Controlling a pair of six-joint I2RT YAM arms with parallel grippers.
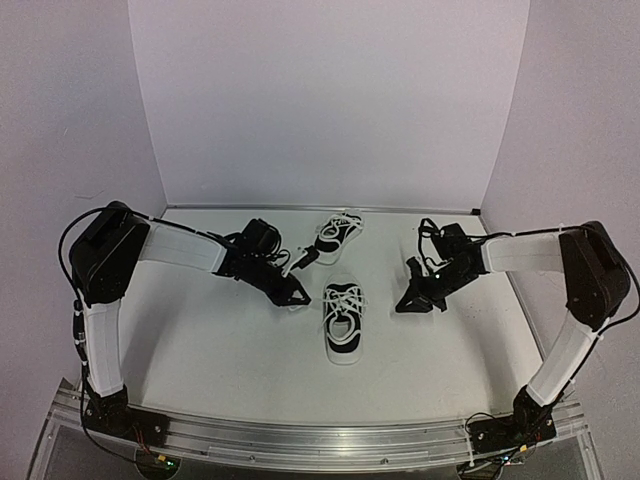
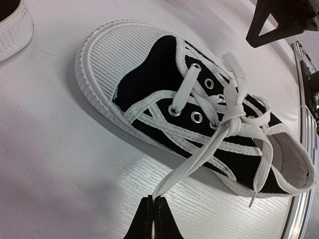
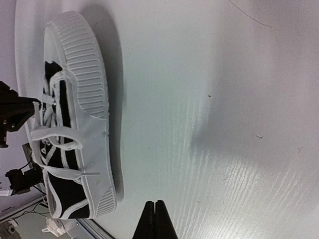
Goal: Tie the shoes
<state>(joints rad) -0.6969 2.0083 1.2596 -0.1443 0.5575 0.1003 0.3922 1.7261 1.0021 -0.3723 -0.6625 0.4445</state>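
Two small black shoes with white soles and white laces lie on the white table. The near shoe (image 1: 343, 325) (image 2: 149, 74) lies mid-table with its laces knotted (image 2: 232, 117) over the tongue. My left gripper (image 1: 300, 298) (image 2: 153, 200) is shut on a lace (image 2: 199, 154) that runs taut from that knot, just left of the shoe. The far shoe (image 1: 338, 235) (image 2: 12, 27) lies behind it, laces loose. My right gripper (image 1: 405, 305) (image 3: 154, 204) is shut on nothing, low over the table to the right of the near shoe (image 3: 79, 64), apart from it.
White walls close the table (image 1: 200, 340) at the back and on both sides. An aluminium rail (image 1: 320, 440) runs along the front edge between the arm bases. In the left wrist view the right gripper (image 2: 279, 20) shows beyond the near shoe.
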